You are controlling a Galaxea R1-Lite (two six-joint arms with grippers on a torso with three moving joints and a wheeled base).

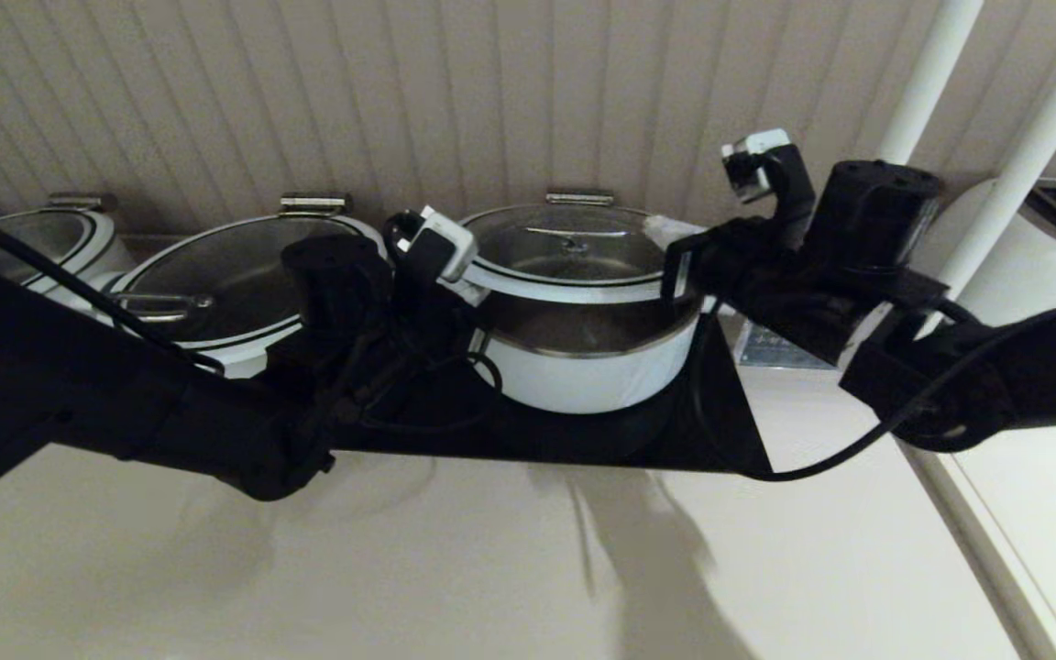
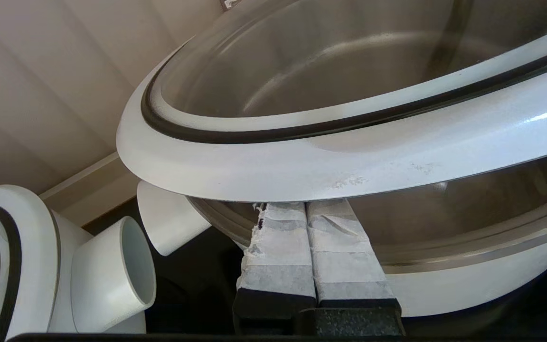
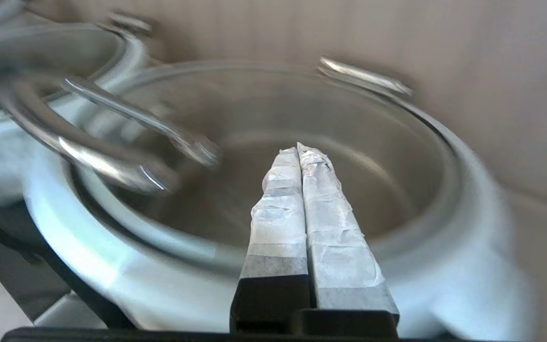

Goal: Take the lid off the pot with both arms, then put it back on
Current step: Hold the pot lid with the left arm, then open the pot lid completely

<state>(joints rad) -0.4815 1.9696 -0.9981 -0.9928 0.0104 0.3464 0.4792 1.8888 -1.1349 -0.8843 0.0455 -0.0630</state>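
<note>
The deep white pot (image 1: 592, 376) stands on a black mat. Its glass lid (image 1: 574, 243) is raised off the pot and tilted, with the steel clip (image 1: 580, 197) at the back. My left gripper (image 1: 480, 295) is shut. In the left wrist view its tips (image 2: 306, 204) sit under the lid's white rim (image 2: 349, 161), above the pot's steel rim (image 2: 468, 261). My right gripper (image 1: 672, 227) is at the lid's right edge. In the right wrist view it is shut and empty (image 3: 298, 148), over the lid (image 3: 112, 266).
A wider oval pot with a glass lid (image 1: 216, 284) stands just left of the pot, its stub handle (image 2: 112, 275) close to my left gripper. Another pot (image 1: 42, 238) is at the far left. The wall is right behind. A white appliance (image 1: 1041, 247) and white poles (image 1: 931, 73) stand at the right.
</note>
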